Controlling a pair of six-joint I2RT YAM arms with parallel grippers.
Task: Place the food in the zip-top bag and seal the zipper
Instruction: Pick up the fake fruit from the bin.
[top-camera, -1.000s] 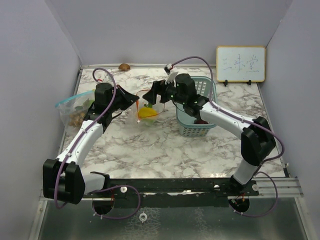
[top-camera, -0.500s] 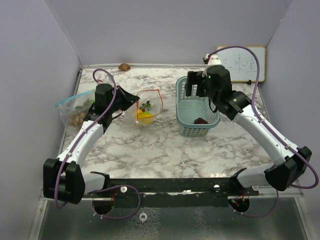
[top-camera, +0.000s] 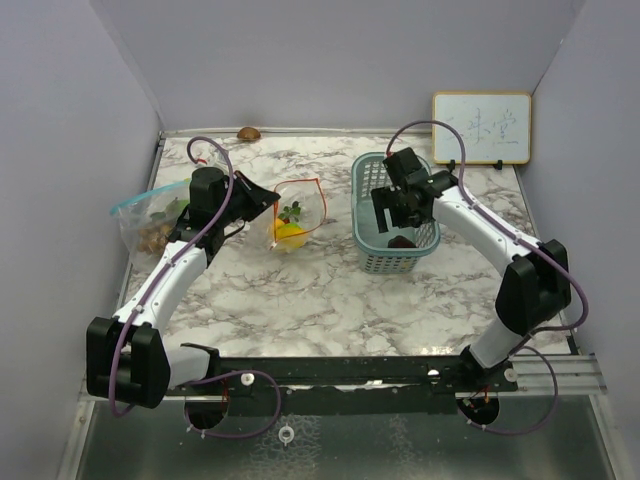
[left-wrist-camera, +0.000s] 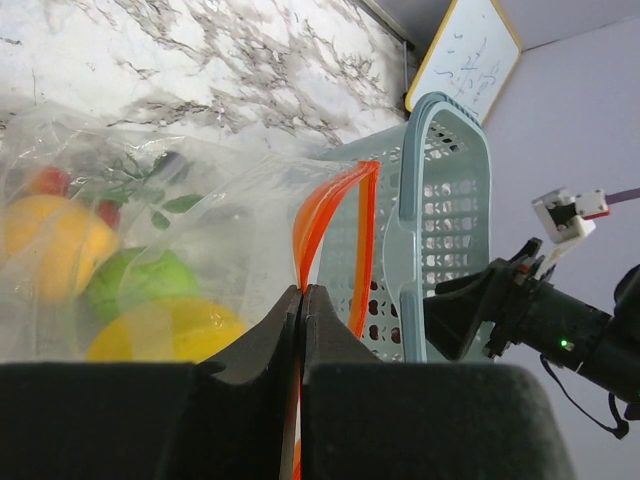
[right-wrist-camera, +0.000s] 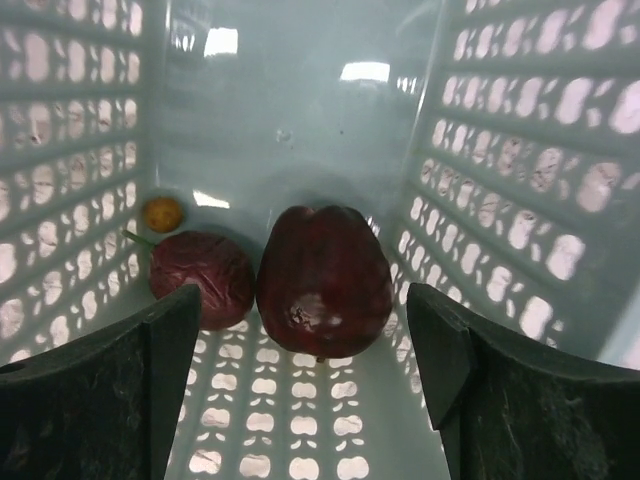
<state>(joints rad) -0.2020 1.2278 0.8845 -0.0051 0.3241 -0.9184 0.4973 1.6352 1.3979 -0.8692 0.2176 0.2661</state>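
Dark-red piece (right-wrist-camera: 323, 280) lies dead centre ahead of the right gripper (right-wrist-camera: 303, 300), jaws spread, inside the basket (right-wrist-camera: 500, 150); left gripper (left-wrist-camera: 302, 300) pinches the zip-top bag (left-wrist-camera: 200, 220) rim.

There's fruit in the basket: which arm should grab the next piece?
Right: the right gripper, open, hangs inside the basket over the dark red fruit; the left gripper is shut on the orange-zip bag.

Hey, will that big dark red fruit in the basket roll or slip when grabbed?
The dark red fruit looks rounded and smooth, so it may slip or roll if pinched off-centre. A smaller red fruit sits right against it on one side, probably blocking rolling that way. It seems rigid: no dents show.
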